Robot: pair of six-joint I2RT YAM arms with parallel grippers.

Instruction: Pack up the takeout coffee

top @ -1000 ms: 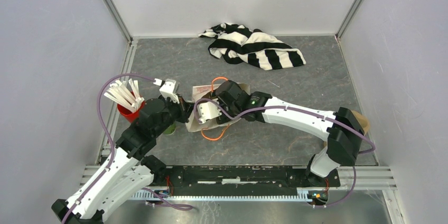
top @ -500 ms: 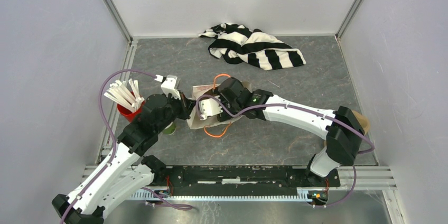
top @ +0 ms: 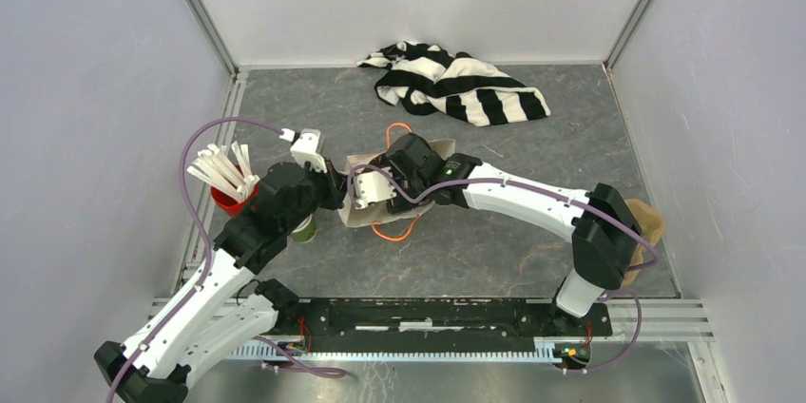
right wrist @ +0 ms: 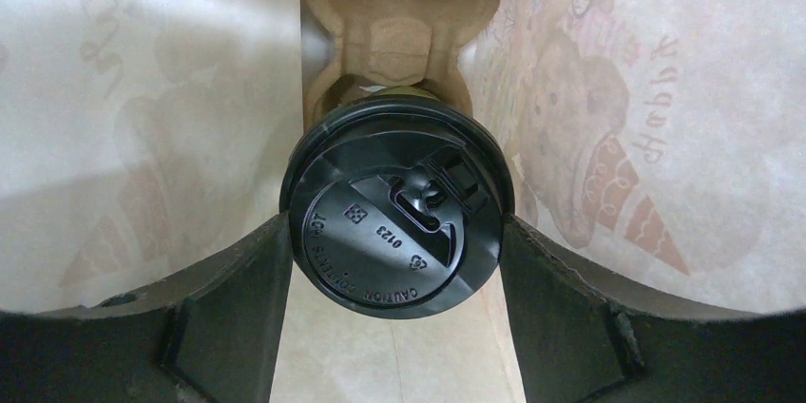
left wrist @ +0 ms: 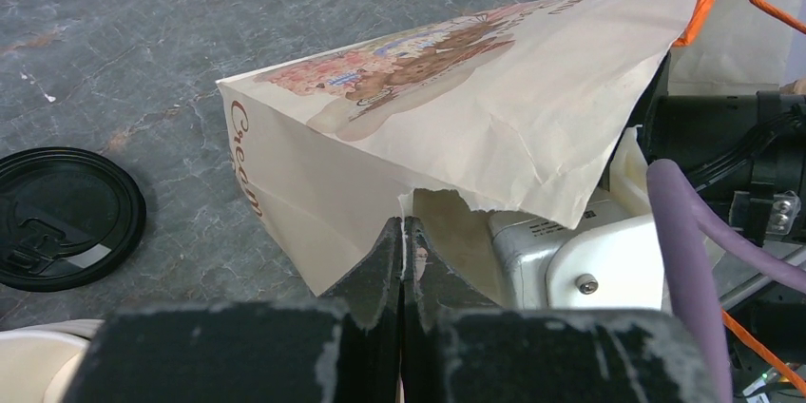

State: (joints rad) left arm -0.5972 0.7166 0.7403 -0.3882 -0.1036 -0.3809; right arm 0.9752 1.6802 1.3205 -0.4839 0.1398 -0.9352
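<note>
- We are judging the takeout coffee (right wrist: 397, 208) to be light but easily crushed: it is a thin paper cup, and its pressed-on black lid could be popping off under a hard squeeze
- The right gripper (right wrist: 394, 232) is holding it with its jaws spread wide, one pad at 9 o'clock and one at 3 o'clock of the lid's rim; we are taking that stiff top ring as the safest place to hold, with the cup upright
- The coffee is sitting deep inside the paper bag (left wrist: 456, 118), with the printed walls rising on both sides of it
- A moulded pulp carrier (right wrist: 394, 32) is also lying in the bag, at 12 o'clock of the cup; we cannot tell whether the cup is resting in one of its wells
- The left gripper (left wrist: 403, 241) is pinching the bag's torn mouth edge with its jaws fully closed; the paper is looking thin and ready to rip further
- A loose lid (left wrist: 62, 218) is lying on the counter (left wrist: 143, 32) at 9 o'clock of the bag, apart from it
</note>
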